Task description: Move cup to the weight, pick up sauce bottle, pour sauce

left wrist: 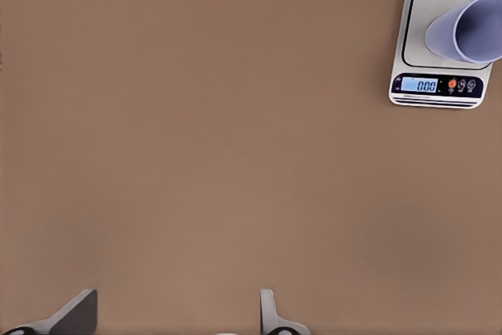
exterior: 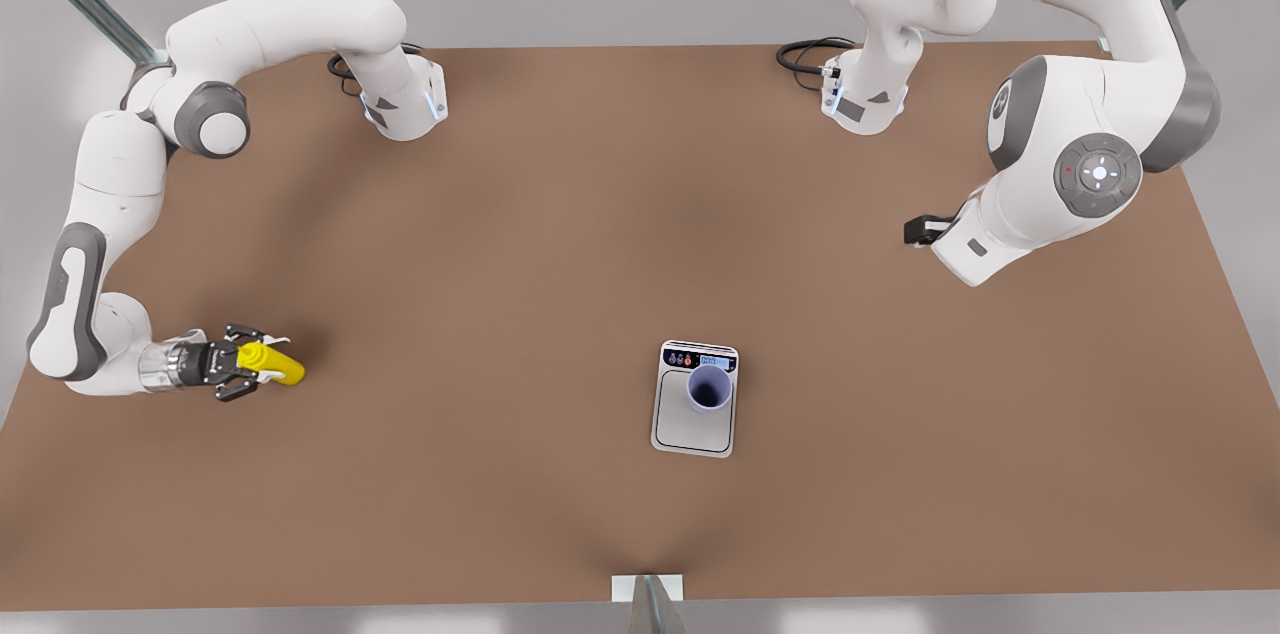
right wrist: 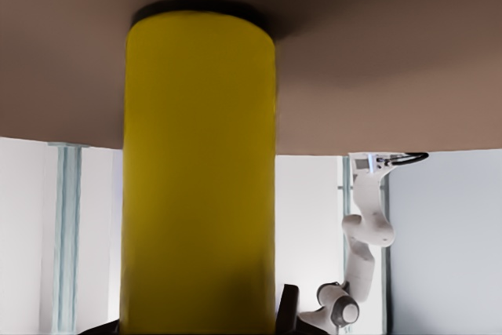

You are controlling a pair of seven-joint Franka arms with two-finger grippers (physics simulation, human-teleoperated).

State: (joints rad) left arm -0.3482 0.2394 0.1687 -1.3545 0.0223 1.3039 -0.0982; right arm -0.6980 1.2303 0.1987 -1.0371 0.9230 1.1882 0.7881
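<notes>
the small pale lavender-blue tapered cup (exterior: 709, 389) stands upright on the flat silver-white kitchen scale (exterior: 682, 424), near the end with the dark display strip. the scale lies around the middle of the brown table (exterior: 500, 244), toward its near edge in the front view.

the right gripper (exterior: 243, 363) is low over the table at the front view's left, jaws closed around the bright yellow squeeze bottle (exterior: 272, 363), which is held roughly upright, base down toward the table. up close, the bottle (right wrist: 196, 186) is a big yellow cylinder.

the left gripper (left wrist: 176, 315) hangs high over bare table, fingers (left wrist: 271, 315) spread apart and holding nothing, with the scale (left wrist: 439, 37) and cup (left wrist: 469, 29) well apart from it.
</notes>
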